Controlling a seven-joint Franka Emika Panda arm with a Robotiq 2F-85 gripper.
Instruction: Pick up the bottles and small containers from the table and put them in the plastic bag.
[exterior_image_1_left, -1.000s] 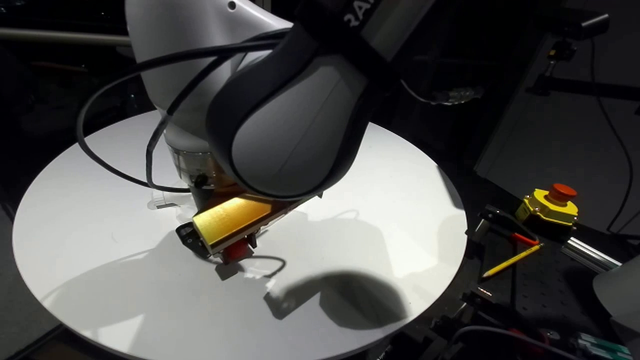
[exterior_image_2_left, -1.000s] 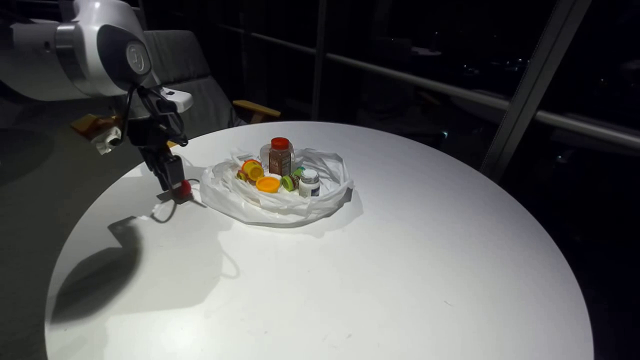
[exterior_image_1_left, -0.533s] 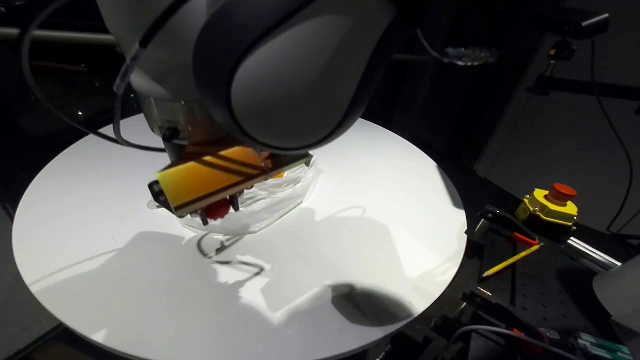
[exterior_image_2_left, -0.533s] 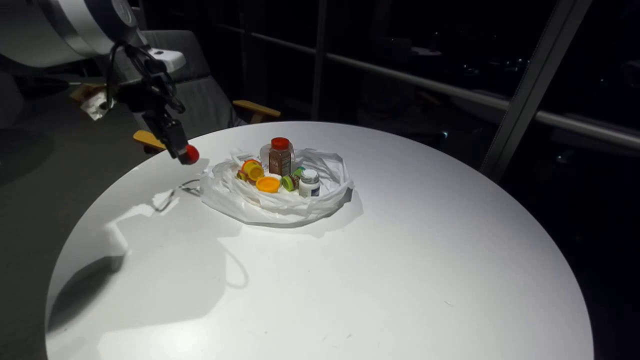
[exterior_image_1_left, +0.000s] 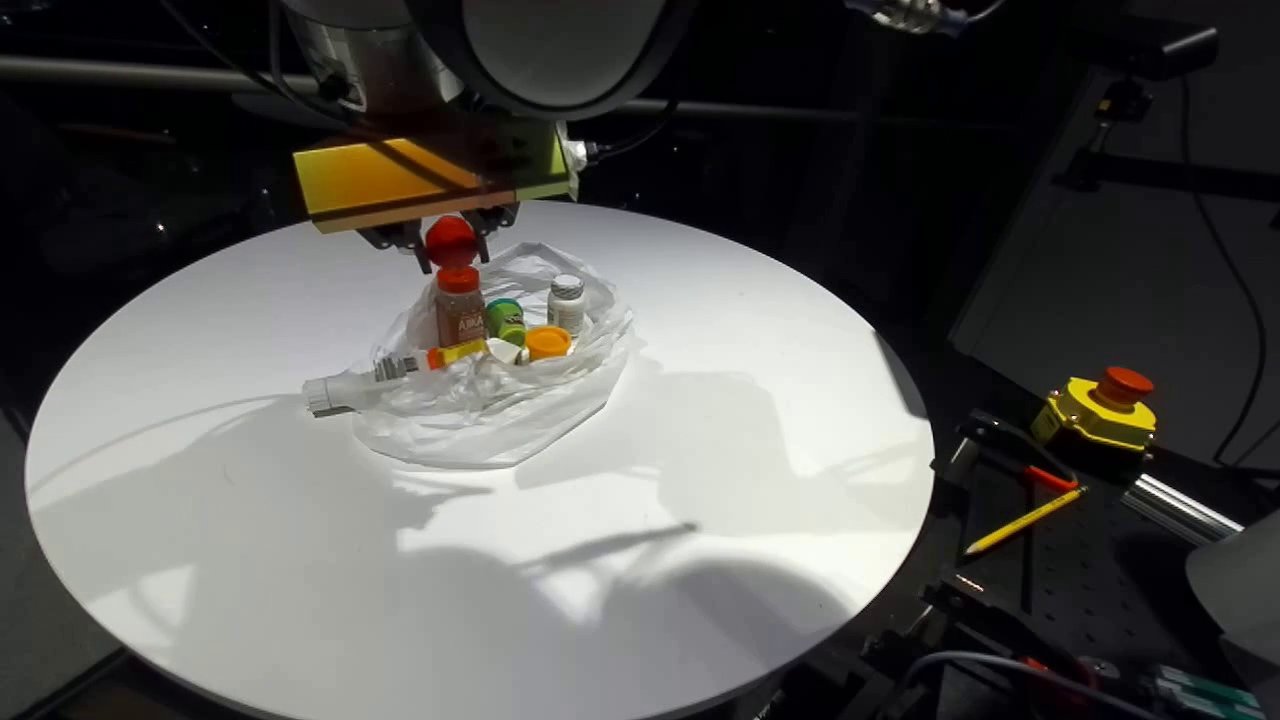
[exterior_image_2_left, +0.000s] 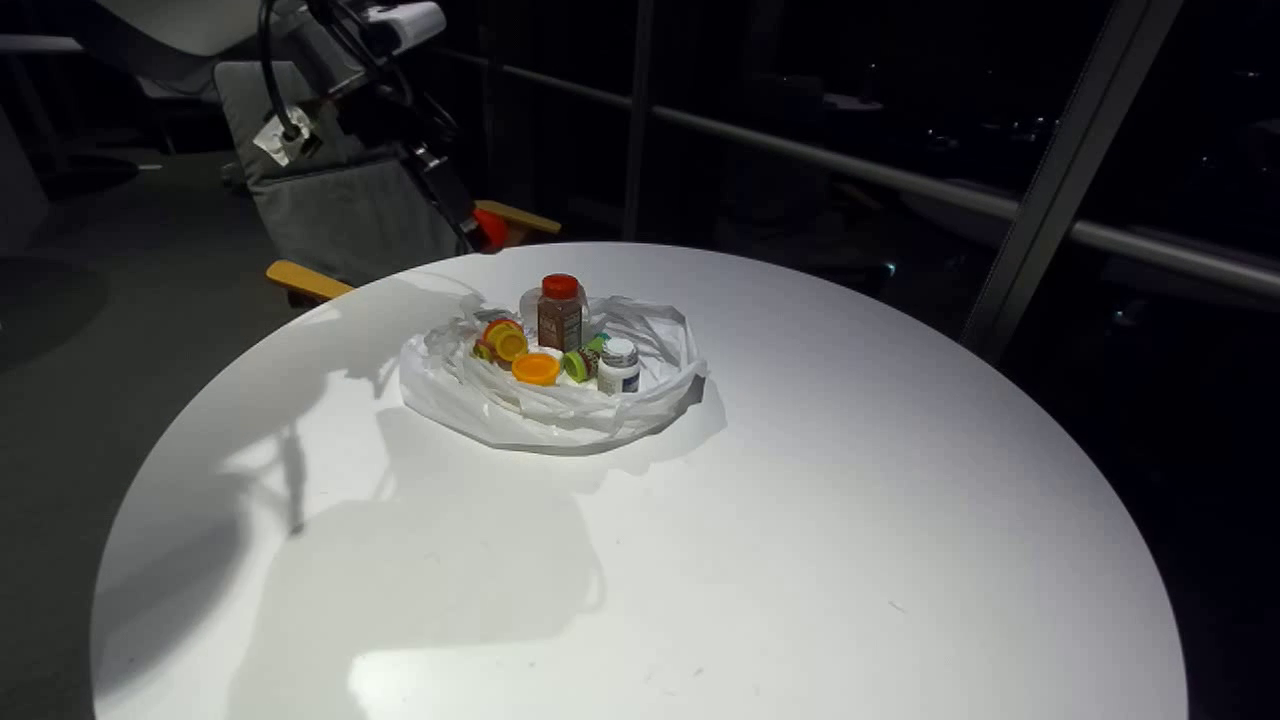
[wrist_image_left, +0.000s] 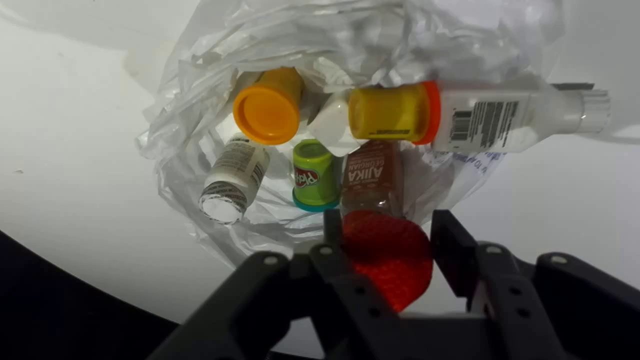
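The gripper (wrist_image_left: 386, 225), grasping 1 red rounded object (wrist_image_left: 392, 270), has risen higher above the table (exterior_image_2_left: 800, 550) and toward the plastic bag (exterior_image_2_left: 470, 412), so placing it inside is probably next.

The gripper (exterior_image_1_left: 455, 264) is higher than a second ago, and the bumpy red thing (exterior_image_1_left: 450, 240) it holds goes up with it, away from the table (exterior_image_1_left: 760, 300). In an exterior view they swing from 6 o'clock of the plastic bag (exterior_image_1_left: 500, 440) to about 11 o'clock. The robot arm (exterior_image_1_left: 565, 50) no longer hides the Ajika jar (exterior_image_1_left: 460, 314), the green Play-Doh pot (exterior_image_1_left: 505, 322) and the small white bottle (exterior_image_1_left: 567, 303). In an exterior view the wooden armrest (exterior_image_2_left: 305, 281) comes out from behind the gripper, which goes from 9 o'clock of the bag to 11 o'clock. The shadow (exterior_image_2_left: 430, 560) there reaches farther toward 3 o'clock.
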